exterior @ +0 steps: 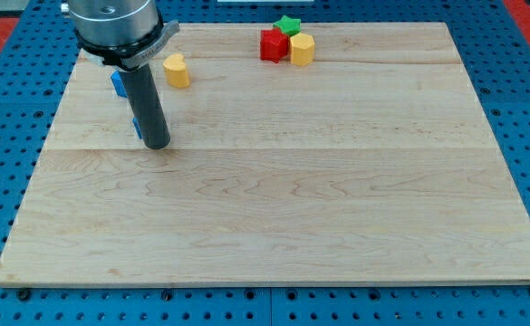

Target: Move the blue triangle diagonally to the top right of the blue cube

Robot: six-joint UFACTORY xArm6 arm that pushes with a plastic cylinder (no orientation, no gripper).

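My tip (158,144) rests on the wooden board (274,226) at the view's upper left. A blue block (137,126) shows as a thin sliver just left of the rod, touching it or nearly so; its shape cannot be made out. A second blue block (118,83) sits higher up, left of the rod and partly hidden by the arm's housing; its shape is also unclear. I cannot tell which one is the triangle and which the cube.
A yellow heart-like block (176,71) lies right of the rod's upper part. At the view's top centre a red block (273,45), a green star (289,24) and a yellow hexagon-like block (302,49) cluster together.
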